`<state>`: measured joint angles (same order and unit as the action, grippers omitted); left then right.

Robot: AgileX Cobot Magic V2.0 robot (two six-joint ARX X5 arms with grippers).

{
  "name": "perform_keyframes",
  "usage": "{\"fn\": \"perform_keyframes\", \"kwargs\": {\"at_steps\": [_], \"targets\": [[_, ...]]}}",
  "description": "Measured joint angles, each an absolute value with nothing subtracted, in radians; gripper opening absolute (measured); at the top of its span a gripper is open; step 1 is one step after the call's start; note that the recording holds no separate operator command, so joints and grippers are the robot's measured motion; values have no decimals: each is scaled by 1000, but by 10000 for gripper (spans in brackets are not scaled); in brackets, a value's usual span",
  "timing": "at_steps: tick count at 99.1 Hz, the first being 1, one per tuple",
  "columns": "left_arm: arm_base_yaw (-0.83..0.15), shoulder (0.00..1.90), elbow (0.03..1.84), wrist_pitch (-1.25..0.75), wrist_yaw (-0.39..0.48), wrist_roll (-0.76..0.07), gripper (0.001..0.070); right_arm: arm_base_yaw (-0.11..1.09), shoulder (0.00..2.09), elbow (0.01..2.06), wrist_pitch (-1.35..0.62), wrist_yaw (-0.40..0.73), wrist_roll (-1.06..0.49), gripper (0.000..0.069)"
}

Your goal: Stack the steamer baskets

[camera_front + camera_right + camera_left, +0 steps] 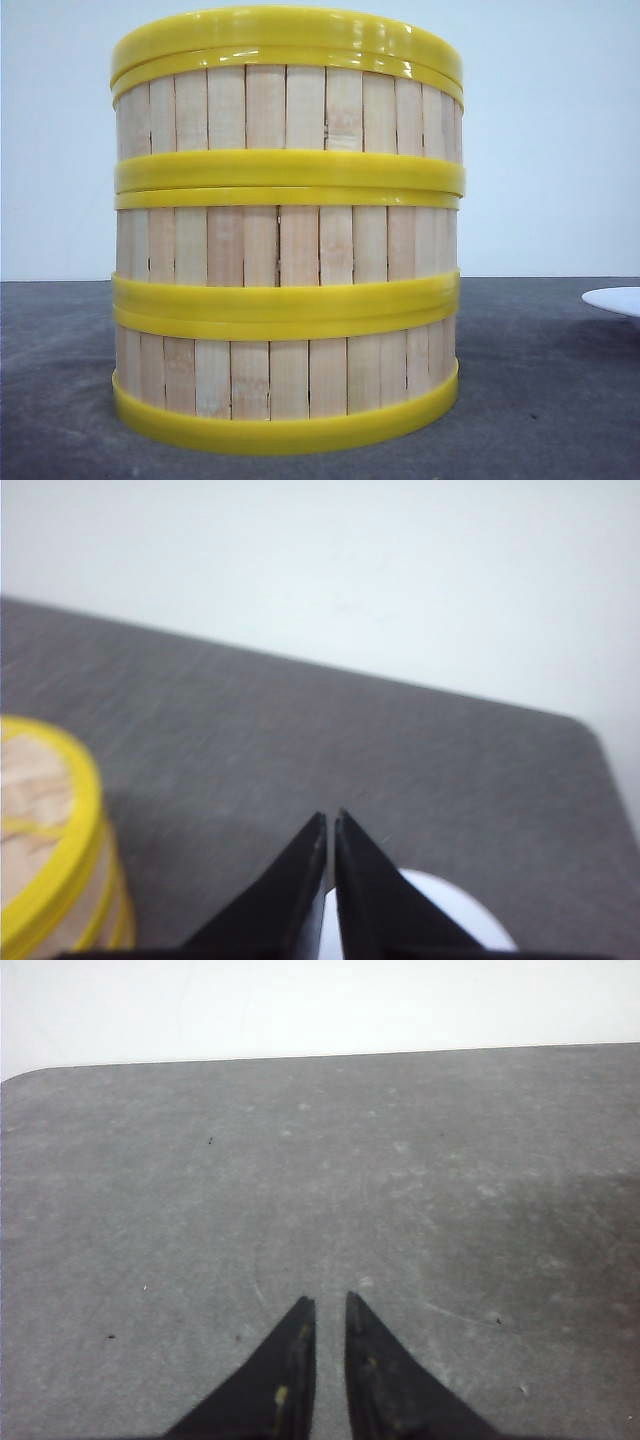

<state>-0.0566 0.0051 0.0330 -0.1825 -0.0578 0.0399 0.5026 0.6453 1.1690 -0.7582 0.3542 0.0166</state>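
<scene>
Front view: the steamer baskets (287, 230) are standing stacked three high in one column on the grey table (540, 400), filling the middle of the frame, walls of pale slats lining up, yellow rims touching where one basket is sitting on the next. The top one is carrying a doubled yellow band at its upper edge; whether that is a lid or just the rim, I cannot tell. The edge of a white plate (615, 299) is showing at the right border, well apart from the stack. Neither of my grippers is showing here. Left wrist view: my left gripper (330, 1305) is hanging over bare grey table, fingers (285, 1380) nearly together with only a narrow slit between the tips, gripping nothing. No basket is showing in this view. Right wrist view, blurry: my right gripper (330, 818) is sitting with its fingers (375, 900) almost touching, just a thin gap between them, and holding nothing. The white plate (450, 910) is lying right under and behind the fingertips. The stack (50, 850) is peeking in at the frame edge, seen from above, yellow top rim and slatted side visible, apart from my fingers with open table between.
</scene>
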Motion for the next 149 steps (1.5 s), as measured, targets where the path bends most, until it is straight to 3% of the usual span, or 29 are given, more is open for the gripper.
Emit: {"fn": "perform_keyframes", "kwargs": {"at_steps": [27,48,93,149], "targets": [[-57,5,33,-183,-58,40,27,130,585,974,-538,77,-93,9],[-57,5,33,-183,-58,40,27,-35,485,736,-417,-55,-99,9],[-56,5,33,-183,-58,40,27,-99,184,258,-213,-61,-108,9],[-56,5,33,-183,-58,40,27,-98,14,31,-112,-53,-13,9]]}}
